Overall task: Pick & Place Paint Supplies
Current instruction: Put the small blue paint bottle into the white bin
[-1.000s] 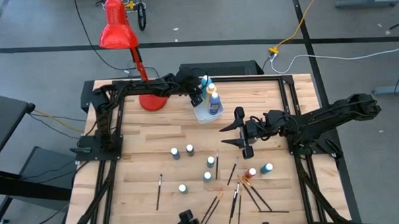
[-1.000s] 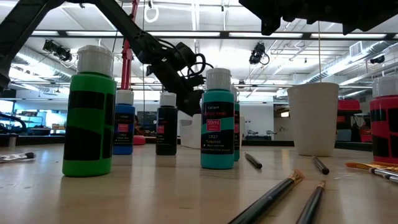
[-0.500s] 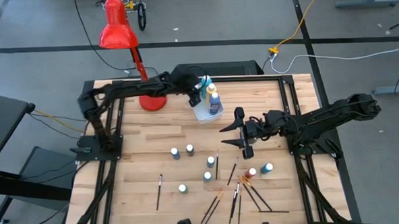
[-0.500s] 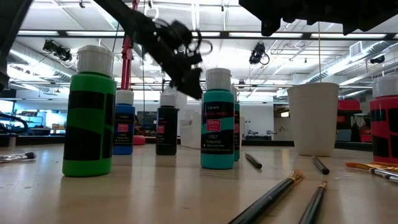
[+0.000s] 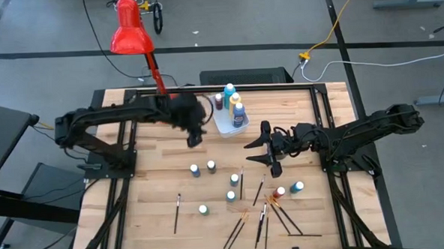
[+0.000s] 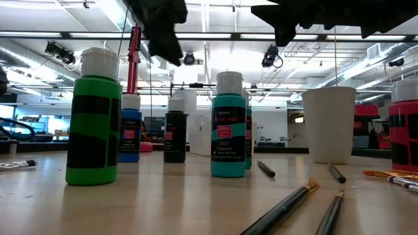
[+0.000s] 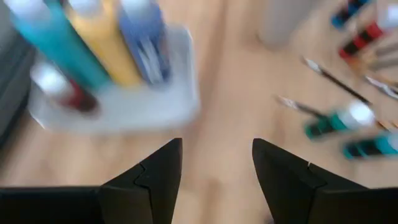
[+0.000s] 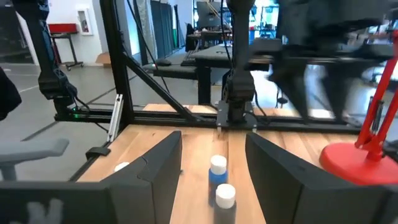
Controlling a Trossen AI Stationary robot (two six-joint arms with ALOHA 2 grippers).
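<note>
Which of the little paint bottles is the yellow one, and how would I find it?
Start at the red desk lamp at the table's far edge, then look beside its base to the white rectangular tub. Four white-capped bottles stand in it; the yellow paint bottle is among them, between a teal one and a blue one, and is the only yellow bottle in sight.

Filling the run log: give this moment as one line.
left gripper: open, empty, beside tub | right gripper: open, empty | tub: four bottles
</note>
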